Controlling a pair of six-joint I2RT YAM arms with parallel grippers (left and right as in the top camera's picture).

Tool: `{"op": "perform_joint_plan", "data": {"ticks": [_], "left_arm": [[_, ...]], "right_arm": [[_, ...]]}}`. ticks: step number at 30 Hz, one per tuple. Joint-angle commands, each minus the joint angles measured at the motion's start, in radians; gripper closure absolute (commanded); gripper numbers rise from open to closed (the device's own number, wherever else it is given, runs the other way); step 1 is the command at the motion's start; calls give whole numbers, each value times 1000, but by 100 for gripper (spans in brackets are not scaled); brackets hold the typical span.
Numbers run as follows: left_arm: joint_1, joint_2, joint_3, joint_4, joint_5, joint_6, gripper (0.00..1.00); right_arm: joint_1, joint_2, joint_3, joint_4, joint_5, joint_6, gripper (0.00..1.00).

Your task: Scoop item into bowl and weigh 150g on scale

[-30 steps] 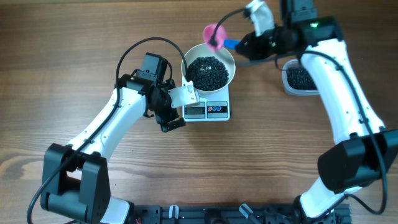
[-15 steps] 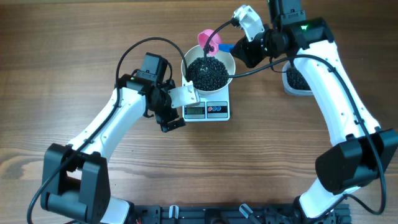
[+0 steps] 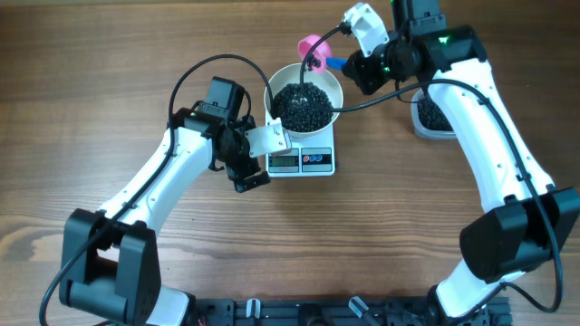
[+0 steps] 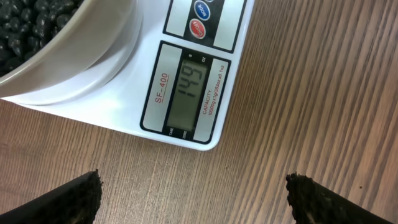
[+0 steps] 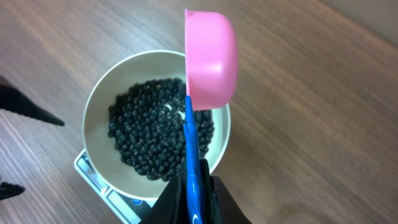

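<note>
I see a wooden table (image 3: 82,81) from above, with two white arms reaching in toward the middle. A small white scale (image 3: 302,161) sits at the centre, and a round white bowl (image 3: 275,83) stands on it. The bowl holds a dark heap of small black pellets (image 3: 303,105) that reaches well up its walls. In the left wrist view the display reads 149, with two round buttons beside it.

My left gripper (image 4: 194,198) hovers just beside the scale, on its display side. Its jaws are spread wide and hold nothing. Its two dark fingertips (image 4: 68,198) sit at the bottom corners of that view, clear of the scale.

My right gripper (image 5: 193,200) is clamped tightly on the blue handle of a scoop (image 5: 210,59). The pink cup of the scoop is tipped on its side above the far rim of the bowl. A clear tub (image 3: 433,116) with more pellets sits to the right, partly hidden by the right arm.
</note>
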Motion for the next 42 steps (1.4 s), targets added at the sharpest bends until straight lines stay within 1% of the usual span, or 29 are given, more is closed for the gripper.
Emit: {"op": "perform_joint_plan", "data": {"ticks": [1, 9, 14, 17, 18, 20, 21, 22, 23, 25, 29, 33, 36, 39, 40, 42], "left_arm": [[-4, 9, -4, 0, 16, 16, 0], [-4, 9, -4, -1, 16, 16, 0], [-4, 9, -4, -1, 16, 16, 0], [-4, 9, -4, -1, 16, 16, 0], [-4, 9, -4, -1, 16, 16, 0], [-4, 9, -4, -1, 16, 16, 0], [-4, 9, -4, -1, 16, 16, 0], [-4, 9, -4, 0, 16, 16, 0], [-4, 9, -4, 0, 16, 16, 0], [-4, 9, -4, 0, 16, 16, 0], [-4, 9, -4, 0, 16, 16, 0], [-4, 9, -4, -1, 16, 16, 0], [-4, 9, -4, -1, 16, 16, 0], [-4, 9, -4, 0, 16, 16, 0], [-4, 9, -4, -1, 16, 16, 0], [-4, 9, -4, 0, 16, 16, 0]], "right_arm": [[0, -20, 23, 25, 8, -5, 96], [-2, -20, 23, 25, -135, -3, 96], [-25, -20, 23, 26, -232, 108, 96], [-43, -20, 23, 31, -279, 135, 96], [-50, -20, 23, 34, -282, 164, 96], [-68, -20, 23, 42, -282, 282, 96], [-85, -20, 23, 43, -282, 381, 96], [-122, -20, 23, 41, -287, 513, 96], [-144, -20, 23, 37, -304, 558, 96], [-190, -20, 23, 15, -358, 599, 96], [-280, -20, 23, -65, -382, 606, 96], [-335, -20, 23, -76, -379, 604, 96], [-363, -20, 23, -73, -333, 610, 96], [-373, -20, 23, -65, -303, 687, 96], [-373, -20, 23, -61, -309, 687, 96], [-367, -20, 23, -44, -368, 637, 96]]}}
